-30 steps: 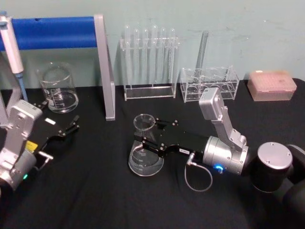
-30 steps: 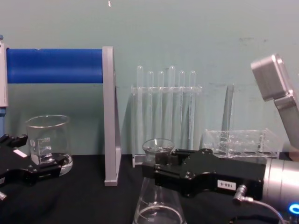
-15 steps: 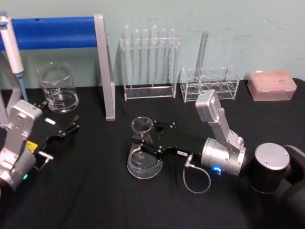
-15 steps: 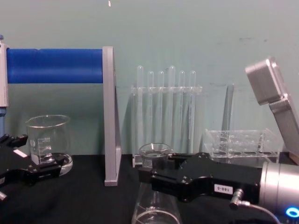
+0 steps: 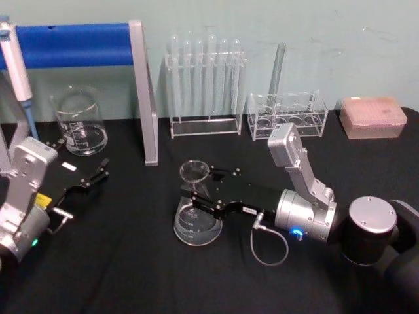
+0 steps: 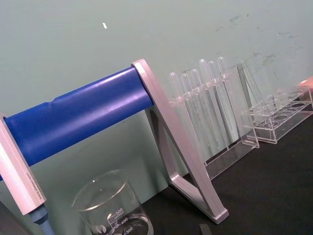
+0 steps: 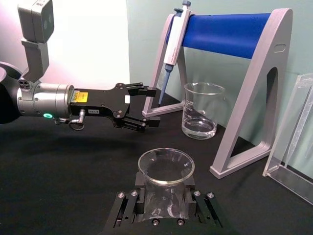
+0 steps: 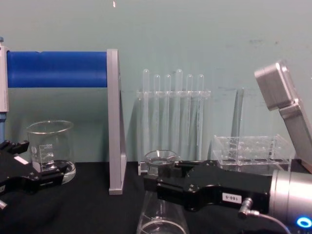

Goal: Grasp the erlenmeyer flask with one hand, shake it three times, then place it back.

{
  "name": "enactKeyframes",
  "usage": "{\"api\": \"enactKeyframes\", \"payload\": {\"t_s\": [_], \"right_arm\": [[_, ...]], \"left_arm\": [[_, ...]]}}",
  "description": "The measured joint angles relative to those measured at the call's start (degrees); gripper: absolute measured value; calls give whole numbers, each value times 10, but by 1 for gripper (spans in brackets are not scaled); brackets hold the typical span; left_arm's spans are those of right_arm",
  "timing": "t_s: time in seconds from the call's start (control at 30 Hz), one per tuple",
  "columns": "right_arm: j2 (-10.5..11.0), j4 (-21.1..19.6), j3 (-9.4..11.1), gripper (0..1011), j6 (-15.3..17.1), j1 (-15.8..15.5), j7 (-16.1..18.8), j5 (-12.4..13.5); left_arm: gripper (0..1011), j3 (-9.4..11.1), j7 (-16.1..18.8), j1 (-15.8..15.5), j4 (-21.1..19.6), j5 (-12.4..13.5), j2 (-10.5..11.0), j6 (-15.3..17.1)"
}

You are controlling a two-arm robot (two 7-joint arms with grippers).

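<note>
The erlenmeyer flask stands upright near the middle of the black table. Its wide base is at the cloth or just above it. My right gripper, the black blocky hand with a white numbered label, is shut on the flask's neck just under the flared rim. In the right wrist view the flask rim sits between the two black fingers. The chest view has the flask rim just above the right gripper. My left gripper rests open at the left of the table, apart from the flask.
A glass beaker stands at the back left under the blue-barred pipette stand, whose grey leg comes down to the left of the flask. A test tube rack, a low clear rack and a pink tip box line the back.
My right gripper has moved slightly left and down with the flask in it, bringing the base lower toward the cloth. The left arm has not moved.
</note>
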Motion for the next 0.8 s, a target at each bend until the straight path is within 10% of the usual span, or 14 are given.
{"api": "enactKeyframes", "payload": {"t_s": [0.8], "right_arm": [[0, 0, 2, 449, 7, 0, -4, 1]], "left_arm": [[1001, 0, 0, 0, 0, 0, 0, 0]]}}
